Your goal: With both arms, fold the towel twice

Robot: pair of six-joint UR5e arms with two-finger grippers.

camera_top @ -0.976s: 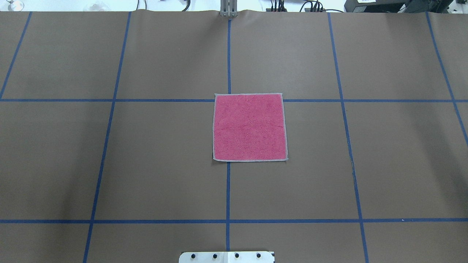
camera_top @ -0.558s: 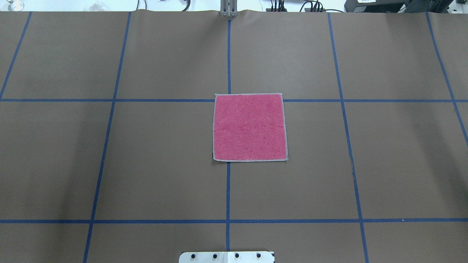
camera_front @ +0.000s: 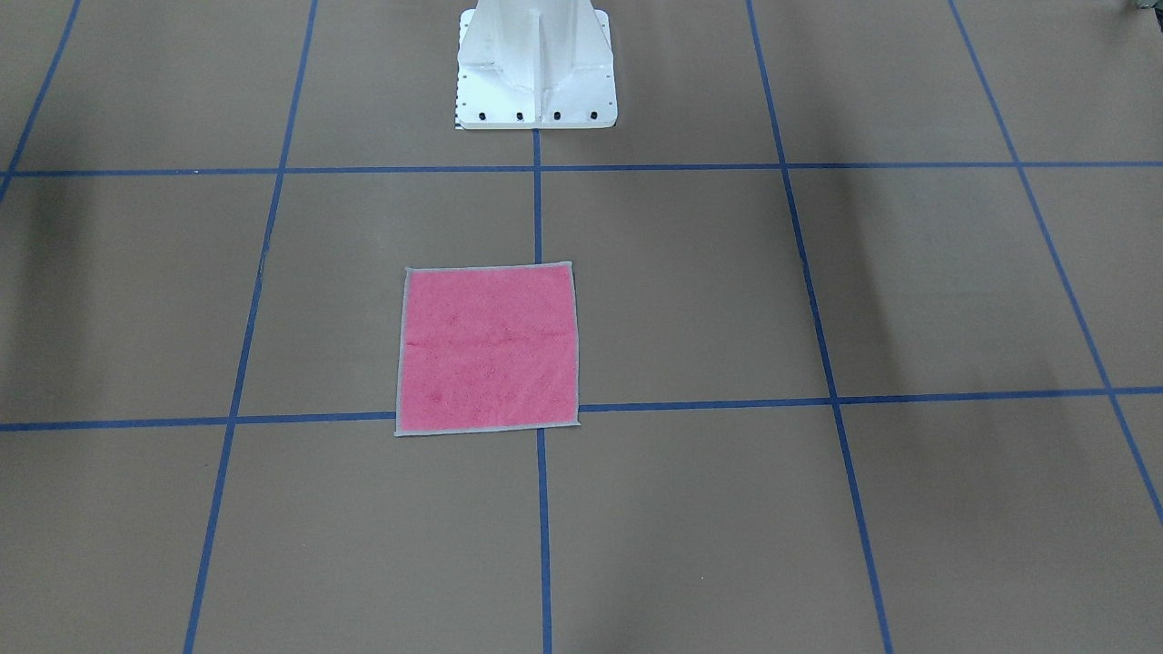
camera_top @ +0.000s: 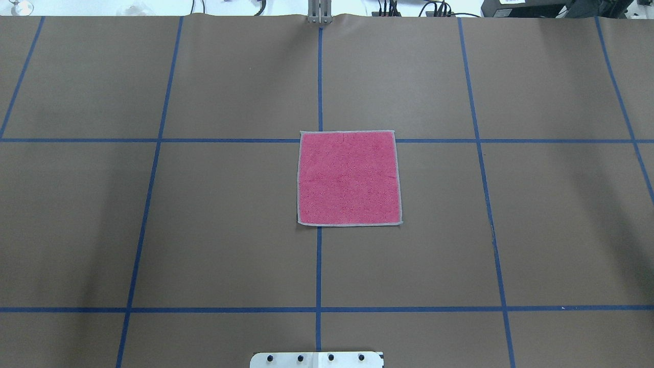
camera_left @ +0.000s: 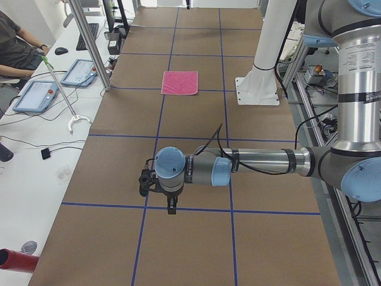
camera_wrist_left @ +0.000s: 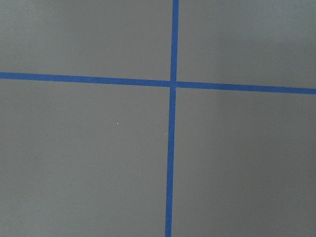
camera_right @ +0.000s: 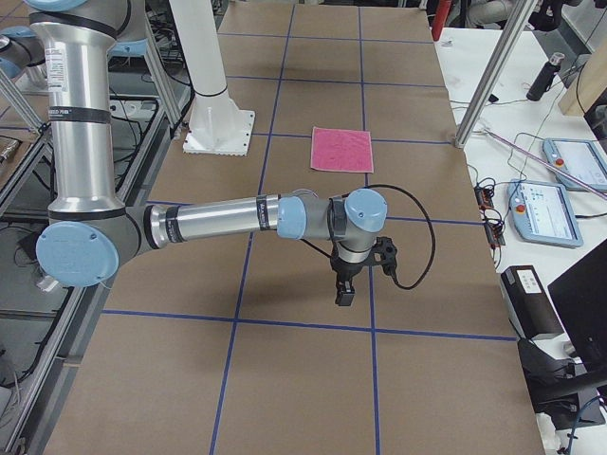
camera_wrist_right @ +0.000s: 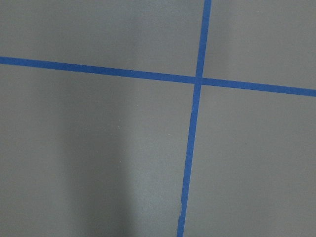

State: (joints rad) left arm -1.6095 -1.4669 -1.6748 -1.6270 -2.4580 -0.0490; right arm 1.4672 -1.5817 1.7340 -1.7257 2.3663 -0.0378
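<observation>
Between the earlier overhead pictures and now, almost nothing differs. The towel (camera_top: 349, 178) shows no shift, lift or new crease on the bench (camera_top: 204, 240). The only change to be made out is in the soft shadows (camera_top: 110, 230) toward the bench's left and right edges, whose shading has altered slightly. The difference is too faint to trace exactly.

Robotics lab, 2-arm test bench, on my remote feeds.
I log 1 brown-papered table (camera_top: 230, 214), gridded in blue tape (camera_top: 318, 266); 1 white pedestal (camera_front: 536, 68) bolted onto it; 2 jointed industrial arms, the left arm (camera_left: 262, 161) and the right arm (camera_right: 218, 220), both cabled; 2 touchscreen pendants (camera_left: 37, 95) lying on a white side bench (camera_left: 30, 173); aluminium frame posts (camera_left: 88, 42); 1 person (camera_left: 13, 50) seated at that bench.
</observation>
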